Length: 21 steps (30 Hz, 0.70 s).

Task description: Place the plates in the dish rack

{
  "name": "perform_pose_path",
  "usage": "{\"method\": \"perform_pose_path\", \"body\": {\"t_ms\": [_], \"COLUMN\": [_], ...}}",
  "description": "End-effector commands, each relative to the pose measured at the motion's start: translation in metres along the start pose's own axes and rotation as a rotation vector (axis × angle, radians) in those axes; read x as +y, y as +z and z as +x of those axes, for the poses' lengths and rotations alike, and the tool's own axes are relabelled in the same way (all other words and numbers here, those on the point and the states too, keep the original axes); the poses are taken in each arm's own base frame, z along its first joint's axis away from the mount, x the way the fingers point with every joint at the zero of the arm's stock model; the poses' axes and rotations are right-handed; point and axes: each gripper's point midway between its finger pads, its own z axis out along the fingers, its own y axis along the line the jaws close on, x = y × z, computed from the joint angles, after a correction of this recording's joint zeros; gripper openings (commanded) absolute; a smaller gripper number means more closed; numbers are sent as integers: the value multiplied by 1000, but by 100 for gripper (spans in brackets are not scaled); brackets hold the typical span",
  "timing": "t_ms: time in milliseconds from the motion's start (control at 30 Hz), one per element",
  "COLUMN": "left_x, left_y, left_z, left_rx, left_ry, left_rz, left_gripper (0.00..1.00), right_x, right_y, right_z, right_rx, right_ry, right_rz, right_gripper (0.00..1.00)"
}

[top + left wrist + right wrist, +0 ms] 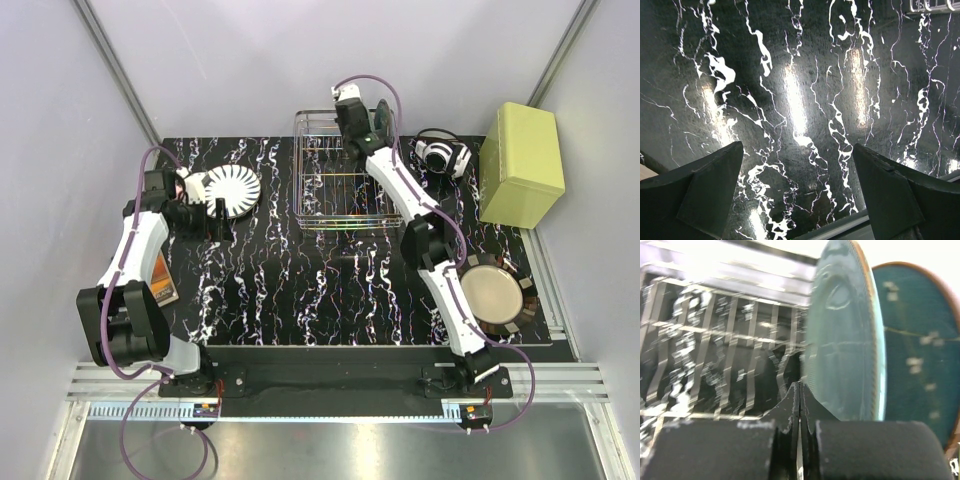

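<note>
Right gripper (800, 392) at dish rack (322, 190): fingers closed tight, empty, beside upright pale green-blue plate (845, 340). Left gripper (797, 149): fingers wide apart, empty, above marbled table (790, 75) near striped plate (228, 190).

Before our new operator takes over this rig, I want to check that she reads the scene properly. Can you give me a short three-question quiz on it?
1. True or false: in the right wrist view, a pale green-blue plate stands on edge, nearer the camera than a dark teal plate.
2. Which plate lies flat on the table beside the right arm? A. dark teal plate. B. beige plate. C. pale green-blue plate.
3. Which plate lies nearest the open left gripper?
Key: 1 true. 2 B. 3 the striped plate.
</note>
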Motion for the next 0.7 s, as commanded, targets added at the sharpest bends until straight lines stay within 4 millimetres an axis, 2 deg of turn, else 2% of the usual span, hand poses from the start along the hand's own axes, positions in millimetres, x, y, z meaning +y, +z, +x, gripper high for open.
{"method": "perform_pose_path", "body": {"t_ms": [0,133,300,433,467,533,567,600,633,667], "left_x": [-2,8,54,71,68,62,58,56,56,58], "left_y": [-4,-3,-12,-17,-11,-2,9,16,24,39], "left_z": [-9,-15,-31,-67,-81,-95,-112,-117,-122,-128], "left_rx": [-48,-53,-73,-173,-187,-179,-180,-174,-166,-148], "left_ry": [1,-11,-27,13,20,20,26,25,23,26], "left_rz": [4,-51,-307,-392,-355,-294,-230,-199,-175,-140], "left_gripper": [97,99,99,99,99,99,99,99,99,99], "right_x": [-63,-68,-61,-32,-27,-13,0,6,18,26], "right_y": [-19,-20,-25,-46,-50,-65,-73,-80,-93,-102], "right_z": [-56,-60,-67,-89,-91,-104,-104,-106,-112,-108], "right_rx": [-119,-131,-148,-193,-193,-218,-206,-205,-209,-183], "right_ry": [104,101,117,125,125,137,130,132,143,139], "right_rz": [112,121,96,-34,-56,-136,-179,-218,-302,-351], "right_gripper": [0,0,0,2,5,23,31,43,49,52]}}
